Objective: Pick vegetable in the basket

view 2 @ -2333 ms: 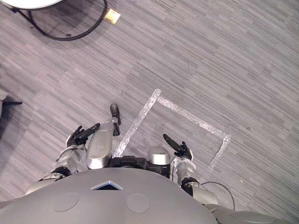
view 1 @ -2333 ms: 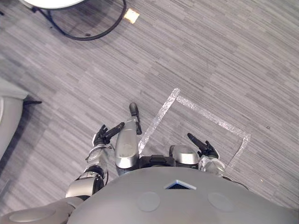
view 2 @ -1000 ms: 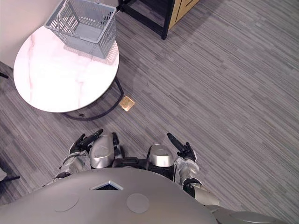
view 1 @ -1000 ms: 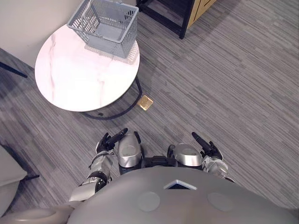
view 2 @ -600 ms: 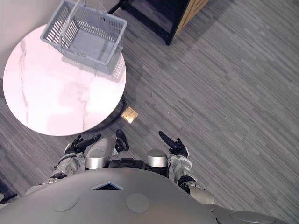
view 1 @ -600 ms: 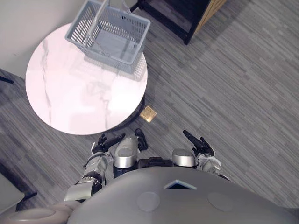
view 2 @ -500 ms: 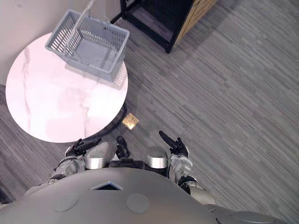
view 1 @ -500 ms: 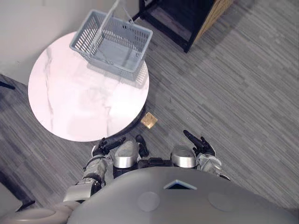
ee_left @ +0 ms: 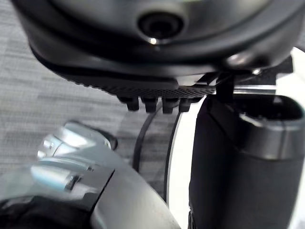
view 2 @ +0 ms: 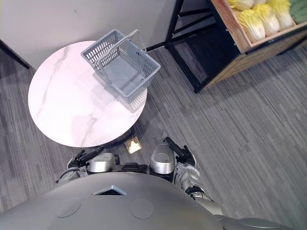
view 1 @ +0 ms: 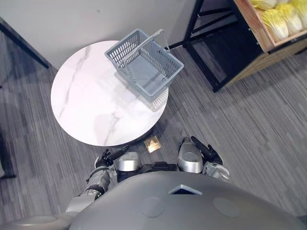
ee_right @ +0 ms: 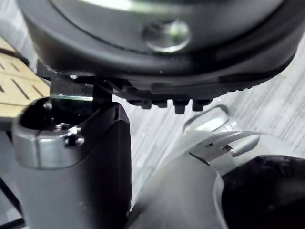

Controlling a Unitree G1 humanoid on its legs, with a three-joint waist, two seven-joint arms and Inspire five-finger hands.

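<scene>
We log a grey plastic mesh basket [view 1: 144, 74] upright, handle raised, at the round white desk's [view 1: 91, 110] edge; pale yellow-green cabbages [view 2: 252, 24] on a wooden shelf [view 2: 229, 25].

Basket [view 1: 144, 64] on round table [view 1: 86, 110], at its far right edge. Table ahead-left, wall [view 1: 86, 19] behind it. Shelf rack [view 1: 225, 52] right of table, further back; vegetables [view 1: 274, 23], likely cabbages, in its tray. Small flat square [view 1: 153, 143] on floor beside table's near edge. Left hand [view 1: 108, 155] and right hand [view 1: 204, 151] low over floor, well apart from basket.
</scene>
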